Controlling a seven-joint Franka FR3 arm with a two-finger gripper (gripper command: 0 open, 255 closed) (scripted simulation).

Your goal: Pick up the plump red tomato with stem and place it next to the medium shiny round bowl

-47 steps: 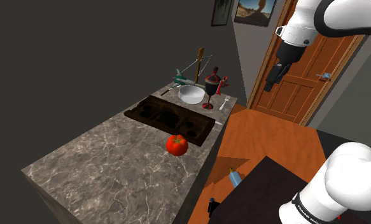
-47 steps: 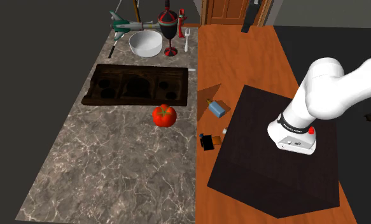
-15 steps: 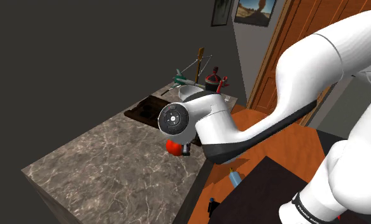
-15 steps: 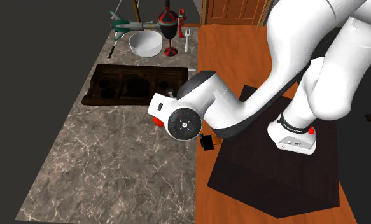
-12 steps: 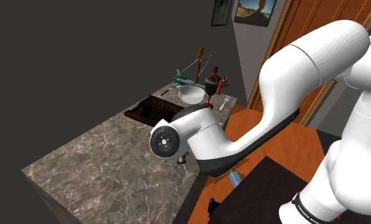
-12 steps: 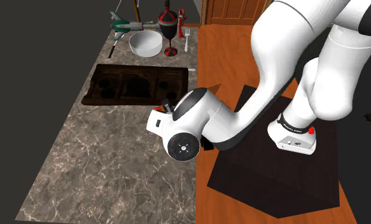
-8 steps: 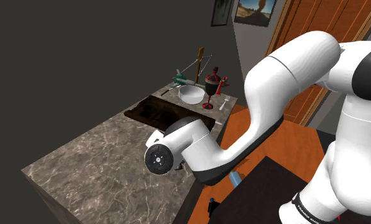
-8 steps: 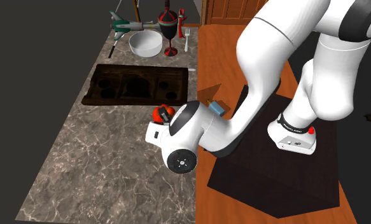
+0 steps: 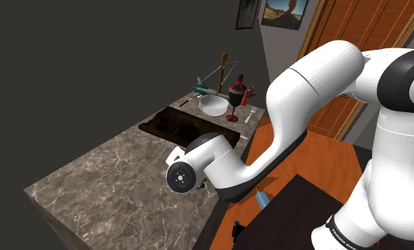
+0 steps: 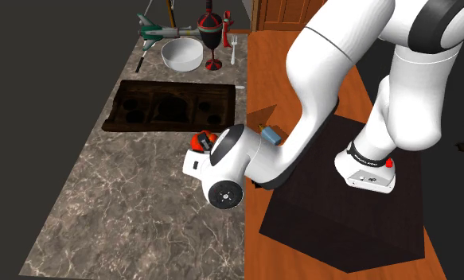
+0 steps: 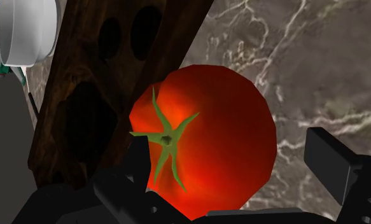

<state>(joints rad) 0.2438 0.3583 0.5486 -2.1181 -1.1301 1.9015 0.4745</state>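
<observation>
On the marble counter [image 10: 142, 215], gripper [image 11: 228, 149] straddles tomato [image 11: 209, 133]

White arm [image 9: 304, 85] arches from stand [image 10: 341, 215], folded low over counter edge. Fingers stand apart either side of the red tomato, which rests on counter just beside dark tray [image 10: 170, 103], well apart from white bowl [image 10: 181, 54].

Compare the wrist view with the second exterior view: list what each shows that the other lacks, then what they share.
The wrist view brings the green stem and the tool, its black fingers standing apart on either side of the tomato. The finger on the marble side is clear of it.

The second exterior view brings the dark goblet, the fork, the white arm and the stand.

Shared: the tomato, the white bowl, the dark brown holed panel and the marble counter.
</observation>
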